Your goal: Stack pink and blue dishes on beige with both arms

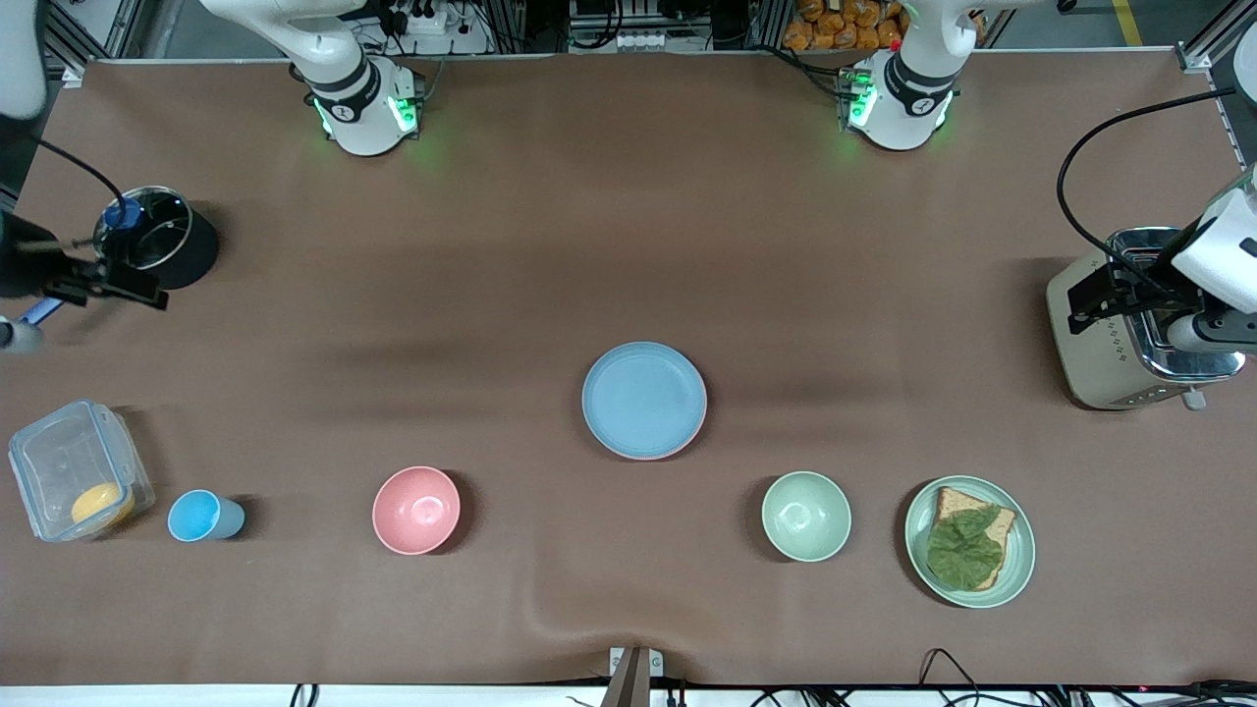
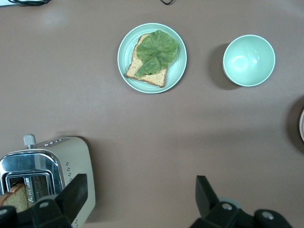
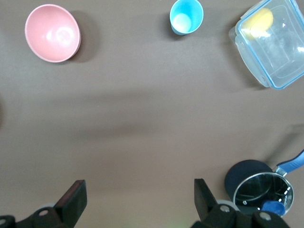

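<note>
The blue plate [image 1: 644, 401] lies at the middle of the table, on top of a stack. A thin pink rim [image 1: 687, 444] of the pink plate shows under its edge nearest the front camera. The beige plate is hidden from view. My left gripper [image 1: 1115, 295] hangs open over the toaster at the left arm's end of the table; the left wrist view shows the left gripper [image 2: 142, 194] with nothing between its fingers. Beside the black pot at the right arm's end, my right gripper [image 1: 113, 283] is open too, and the right wrist view shows this gripper [image 3: 138, 194] empty above bare table.
A toaster [image 1: 1129, 334] holds bread. Along the edge nearest the front camera stand a green plate [image 1: 1021, 555] with bread and a leaf, a green bowl [image 1: 806, 516], a pink bowl [image 1: 416, 510], a blue cup [image 1: 201, 516] and a clear container [image 1: 59, 462]. A lidded black pot [image 1: 157, 236] stands farther back.
</note>
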Controlling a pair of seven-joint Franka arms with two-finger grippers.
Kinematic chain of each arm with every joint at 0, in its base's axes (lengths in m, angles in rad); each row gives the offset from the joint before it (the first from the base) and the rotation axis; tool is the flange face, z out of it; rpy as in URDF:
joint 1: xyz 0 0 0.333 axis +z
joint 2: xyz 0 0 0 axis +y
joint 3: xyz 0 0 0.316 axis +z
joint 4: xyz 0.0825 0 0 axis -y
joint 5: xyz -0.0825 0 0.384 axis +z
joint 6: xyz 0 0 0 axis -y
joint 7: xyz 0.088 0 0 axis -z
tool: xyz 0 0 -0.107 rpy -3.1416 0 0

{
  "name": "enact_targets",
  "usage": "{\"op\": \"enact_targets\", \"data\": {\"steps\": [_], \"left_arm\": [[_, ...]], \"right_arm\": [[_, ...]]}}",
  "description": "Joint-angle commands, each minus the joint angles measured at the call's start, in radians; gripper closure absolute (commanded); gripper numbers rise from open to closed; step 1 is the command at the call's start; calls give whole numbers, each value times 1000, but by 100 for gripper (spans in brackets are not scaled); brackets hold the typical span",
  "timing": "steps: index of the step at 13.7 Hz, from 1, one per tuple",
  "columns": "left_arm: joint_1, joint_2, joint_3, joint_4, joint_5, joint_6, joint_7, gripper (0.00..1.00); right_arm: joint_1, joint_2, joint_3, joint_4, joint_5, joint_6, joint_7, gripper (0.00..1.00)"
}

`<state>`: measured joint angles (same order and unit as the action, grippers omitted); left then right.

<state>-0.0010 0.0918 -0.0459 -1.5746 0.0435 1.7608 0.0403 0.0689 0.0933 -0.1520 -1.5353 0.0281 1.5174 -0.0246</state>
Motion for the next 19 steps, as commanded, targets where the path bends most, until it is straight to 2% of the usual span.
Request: {"op": "enact_targets", "data": {"steps": [1, 4, 19], "left_arm": [[-4, -17, 8, -13, -17, 0, 10, 0], [-4, -17, 8, -13, -17, 0, 12, 0], [-4, -17, 6, -13, -17, 0, 10, 0]], "right_arm": [[-29, -58, 49, -33, -22, -13, -1, 0], [-73, -64, 112, -25, -25, -16, -1, 0], [-70, -50, 134, -16, -31, -17, 5, 0]]}}
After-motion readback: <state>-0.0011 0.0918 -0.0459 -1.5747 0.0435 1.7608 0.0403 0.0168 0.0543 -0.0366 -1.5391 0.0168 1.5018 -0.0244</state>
